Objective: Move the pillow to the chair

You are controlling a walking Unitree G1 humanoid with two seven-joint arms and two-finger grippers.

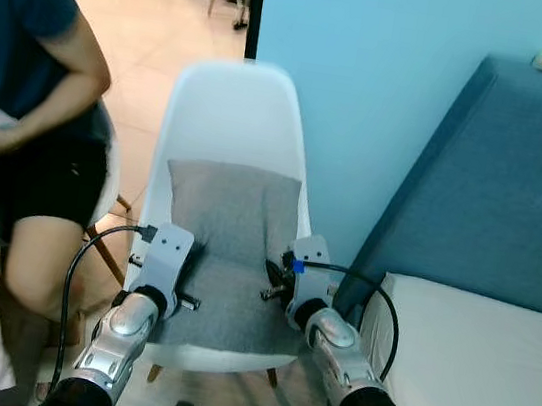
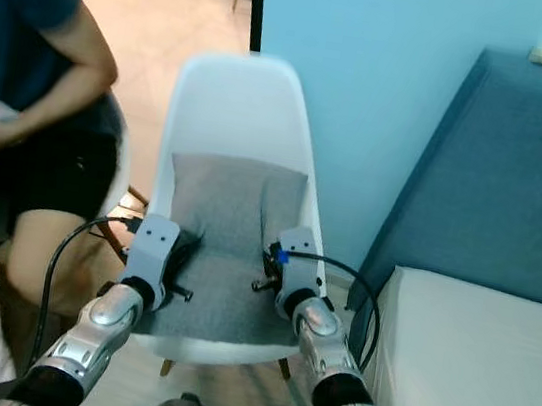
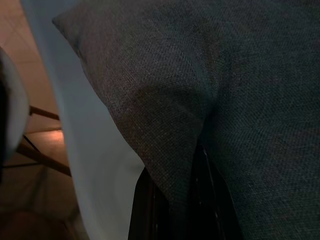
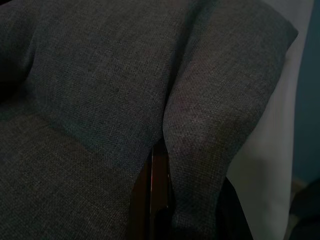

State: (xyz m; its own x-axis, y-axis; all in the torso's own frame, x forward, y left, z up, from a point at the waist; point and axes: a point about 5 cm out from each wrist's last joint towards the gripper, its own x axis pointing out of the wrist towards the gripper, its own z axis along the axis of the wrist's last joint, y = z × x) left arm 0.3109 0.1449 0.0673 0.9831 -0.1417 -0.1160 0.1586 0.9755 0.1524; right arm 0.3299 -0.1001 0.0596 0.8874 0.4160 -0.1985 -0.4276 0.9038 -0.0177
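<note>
Already the pillow is lying in the chair, bent against its back. Both grippers, left and right, are pinching its side edges, steadying it there.

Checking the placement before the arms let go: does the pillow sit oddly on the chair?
Slightly. The grey pillow lies on the white chair but is bent up its backrest, creased on both sides where the left gripper and right gripper pinch folds.

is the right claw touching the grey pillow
Touching. The right wrist view shows the right claw with pillow fabric folded over its fingers.
</note>
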